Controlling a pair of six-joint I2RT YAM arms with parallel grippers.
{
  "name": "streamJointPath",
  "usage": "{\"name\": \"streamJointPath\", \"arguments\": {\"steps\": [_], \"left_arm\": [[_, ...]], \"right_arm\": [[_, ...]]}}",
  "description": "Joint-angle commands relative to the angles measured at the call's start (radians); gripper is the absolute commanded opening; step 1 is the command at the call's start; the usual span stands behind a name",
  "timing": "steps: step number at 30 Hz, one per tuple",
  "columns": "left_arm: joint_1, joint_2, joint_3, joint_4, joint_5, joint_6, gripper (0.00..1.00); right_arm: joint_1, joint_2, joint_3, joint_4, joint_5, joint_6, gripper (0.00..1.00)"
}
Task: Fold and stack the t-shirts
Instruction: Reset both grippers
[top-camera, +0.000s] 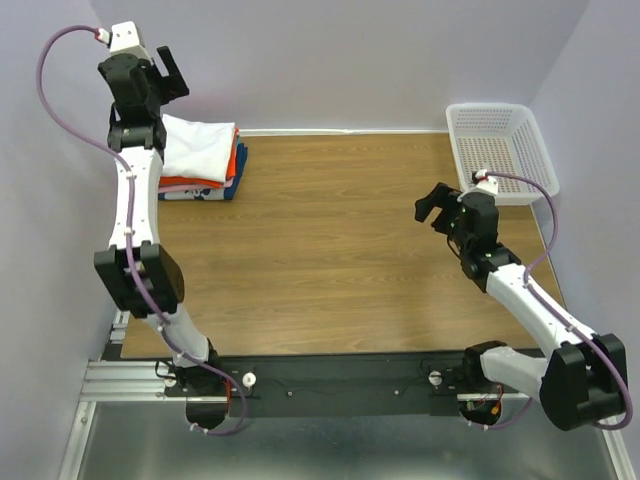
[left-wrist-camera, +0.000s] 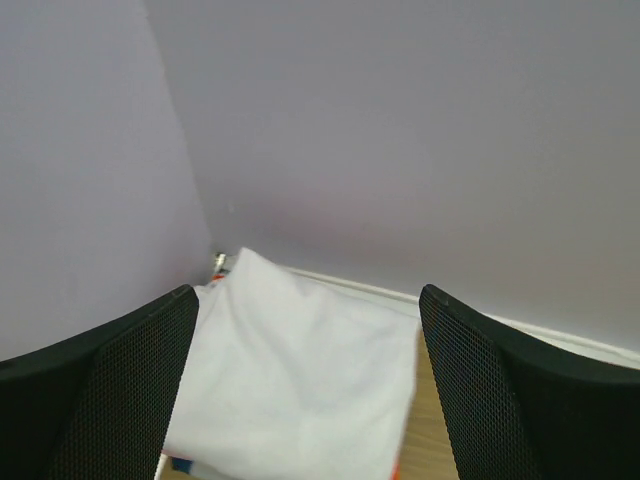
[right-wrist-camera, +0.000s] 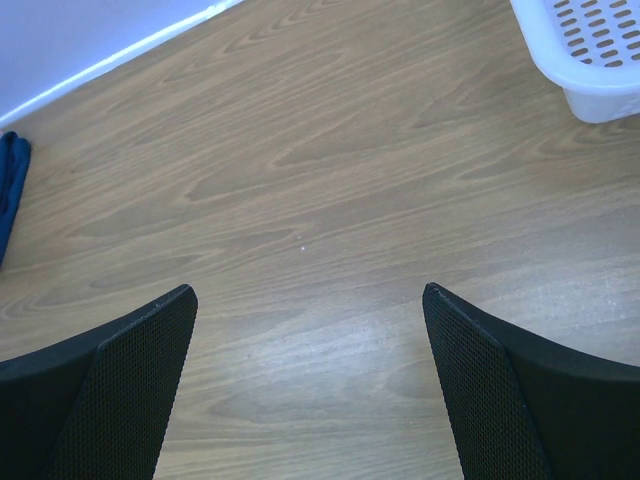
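A folded white t-shirt (top-camera: 200, 148) lies on top of a stack at the table's back left corner, over an orange one (top-camera: 238, 160) and a dark blue one (top-camera: 231, 189). My left gripper (top-camera: 172, 75) hovers open above the stack's far left side, holding nothing. In the left wrist view the white t-shirt (left-wrist-camera: 300, 370) lies below, between the spread fingers of the left gripper (left-wrist-camera: 308, 292). My right gripper (top-camera: 435, 205) hangs open over bare wood at the right. The right wrist view shows the right gripper (right-wrist-camera: 310, 290) empty and a sliver of the blue t-shirt (right-wrist-camera: 10, 180) at the left edge.
A white mesh basket (top-camera: 500, 150) stands at the back right corner, and its corner (right-wrist-camera: 590, 70) shows in the right wrist view. Walls close the table at the back and on both sides. The wooden tabletop (top-camera: 330, 250) stretches between the arms.
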Motion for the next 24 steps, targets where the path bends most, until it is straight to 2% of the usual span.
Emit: {"name": "streamJointPath", "arguments": {"steps": [1, 3, 7, 8, 10, 11, 16, 21, 24], "left_arm": [[-0.049, -0.140, -0.176, 0.052, 0.122, -0.187, 0.98], [-0.129, -0.197, -0.247, 0.078, 0.074, -0.197, 0.98], [-0.268, -0.352, -0.447, 0.107, -0.157, -0.223, 0.98], [-0.311, -0.430, -0.557, 0.118, -0.238, -0.247, 0.98], [-0.332, -0.510, -0.677, 0.170, -0.236, -0.313, 0.98], [-0.361, -0.588, -0.795, 0.176, -0.237, -0.335, 0.98], [-0.490, -0.734, -1.116, 0.308, -0.305, -0.502, 0.98], [-0.612, -0.728, -1.204, 0.324, -0.359, -0.525, 0.98], [-0.616, -0.710, -1.213, 0.311, -0.368, -0.523, 0.98]], "right_arm": [[-0.005, -0.066, -0.024, -0.070, 0.014, 0.032, 1.00], [-0.004, -0.104, -0.034, -0.089, 0.014, 0.039, 1.00], [-0.004, -0.175, -0.073, -0.118, -0.002, 0.067, 1.00], [-0.004, -0.189, -0.082, -0.118, -0.014, 0.073, 1.00], [-0.004, -0.228, -0.111, -0.121, -0.044, 0.070, 1.00], [-0.004, -0.238, -0.120, -0.124, -0.054, 0.063, 1.00], [-0.002, -0.330, -0.182, -0.141, -0.037, 0.104, 1.00], [-0.002, -0.406, -0.257, -0.158, -0.019, 0.125, 1.00], [-0.002, -0.437, -0.303, -0.168, -0.014, 0.125, 1.00]]}}
